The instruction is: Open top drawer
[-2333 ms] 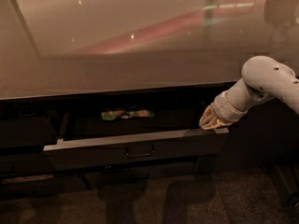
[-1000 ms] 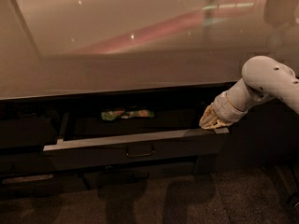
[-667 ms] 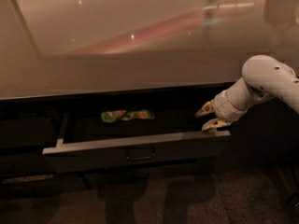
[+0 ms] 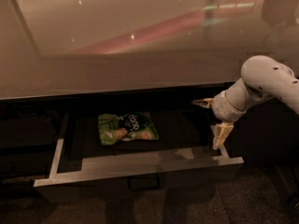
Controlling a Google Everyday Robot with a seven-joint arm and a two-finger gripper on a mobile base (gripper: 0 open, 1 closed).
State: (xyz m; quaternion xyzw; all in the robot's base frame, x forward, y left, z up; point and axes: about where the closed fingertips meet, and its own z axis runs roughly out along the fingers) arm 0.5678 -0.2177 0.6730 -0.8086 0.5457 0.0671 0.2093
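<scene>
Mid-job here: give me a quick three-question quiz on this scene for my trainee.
1. True or false: the top drawer is shut.
2. What lies inside it? A) a green snack bag B) a spoon C) nothing
3. Fill in: the pincer, near the drawer's right end in the camera view, is ____.
Key: 1 false; 2 A; 3 open.

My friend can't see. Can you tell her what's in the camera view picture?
The top drawer stands pulled out under a shiny countertop, with a green snack bag lying inside. The robot's white arm reaches in from the right, its pincer open at the drawer's right end.
</scene>
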